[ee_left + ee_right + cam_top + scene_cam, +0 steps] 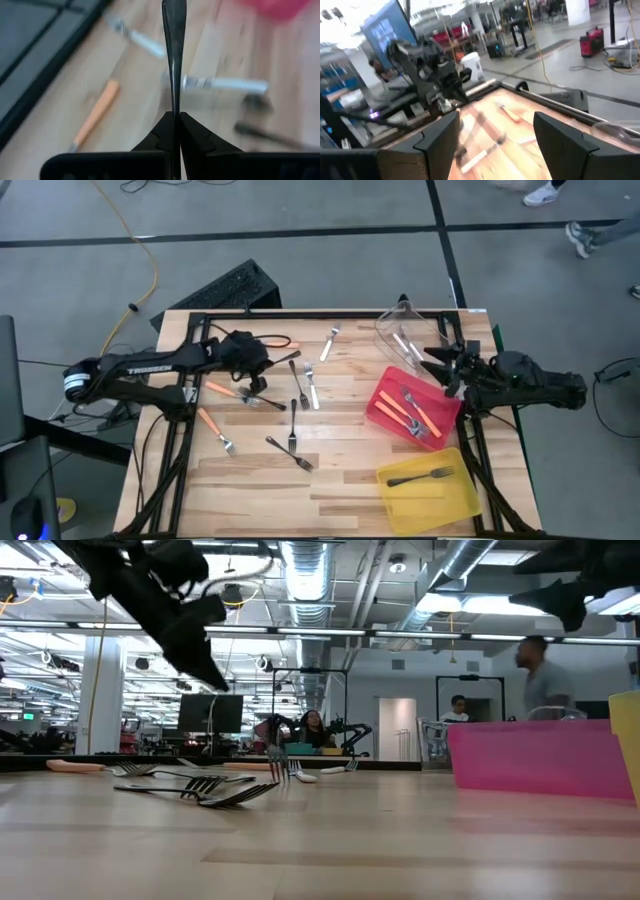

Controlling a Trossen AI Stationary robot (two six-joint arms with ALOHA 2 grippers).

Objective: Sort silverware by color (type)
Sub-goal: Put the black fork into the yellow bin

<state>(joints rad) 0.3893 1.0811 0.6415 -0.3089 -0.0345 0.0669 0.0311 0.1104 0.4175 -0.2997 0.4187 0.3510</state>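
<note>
My left gripper hovers over the table's left part, shut on a black fork that sticks out ahead of its fingertips. My right gripper is open in the air between the clear bin and the red bin; the right wrist view shows its fingers wide apart around nothing. Loose on the wood lie orange-handled forks, black forks and pale forks. The red bin holds orange-handled forks, and the yellow bin holds a black fork. My left gripper pinches the black fork's thin shaft between its two fingertips. The fork runs on along the fingers' line, away from them, widening toward its free end. Which end sits between the fingers is hidden by them. The gripper is well above the table in the low view.
The forks lie clustered on the table's left and middle. The three bins line the right side. A dark keyboard sits beyond the far edge, and a black cable loops near my left gripper. People are in the room behind. Bare wood fills the near middle.
</note>
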